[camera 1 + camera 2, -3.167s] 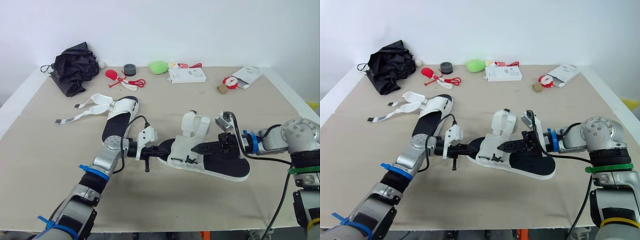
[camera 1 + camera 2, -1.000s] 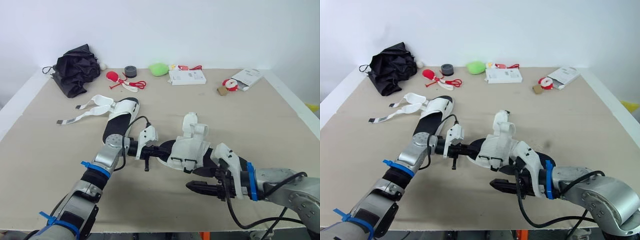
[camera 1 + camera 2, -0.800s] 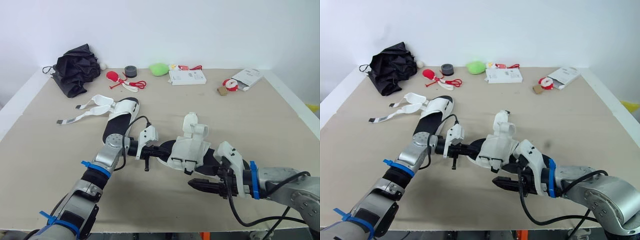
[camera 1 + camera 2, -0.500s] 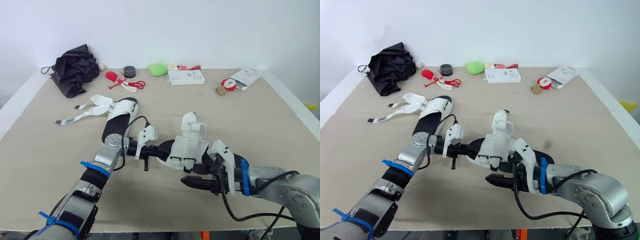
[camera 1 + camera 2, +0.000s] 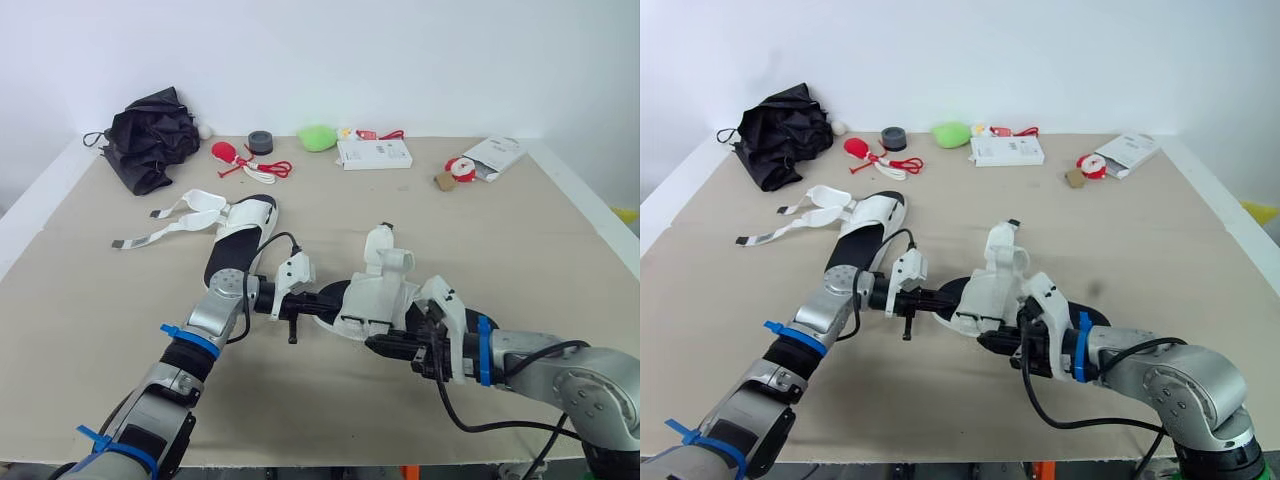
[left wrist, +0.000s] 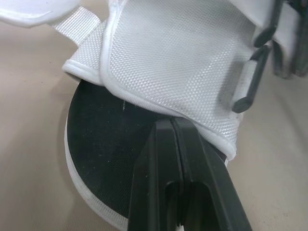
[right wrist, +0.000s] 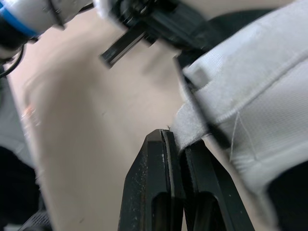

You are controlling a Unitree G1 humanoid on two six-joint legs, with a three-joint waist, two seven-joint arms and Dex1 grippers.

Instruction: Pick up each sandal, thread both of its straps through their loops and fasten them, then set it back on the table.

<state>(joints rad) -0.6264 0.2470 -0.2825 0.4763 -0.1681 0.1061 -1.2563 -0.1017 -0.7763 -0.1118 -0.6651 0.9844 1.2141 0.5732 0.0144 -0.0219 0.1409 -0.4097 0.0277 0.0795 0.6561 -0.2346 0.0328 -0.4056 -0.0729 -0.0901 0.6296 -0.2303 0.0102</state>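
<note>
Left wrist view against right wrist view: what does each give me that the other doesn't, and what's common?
Left wrist view: black insole and white mesh upper of the sandal, its black loops, and the left claw shut on the upper's edge. Right wrist view: the right claw pinching a white strap, with the left claw beyond. Both: that sandal and the beige table.

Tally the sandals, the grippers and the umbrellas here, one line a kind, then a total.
Sandals: 2, the near sandal and the far sandal.
Grippers: 2, the left gripper and the right gripper, both at the near sandal.
Umbrellas: 1, the black umbrella.
Total: 5.
</note>
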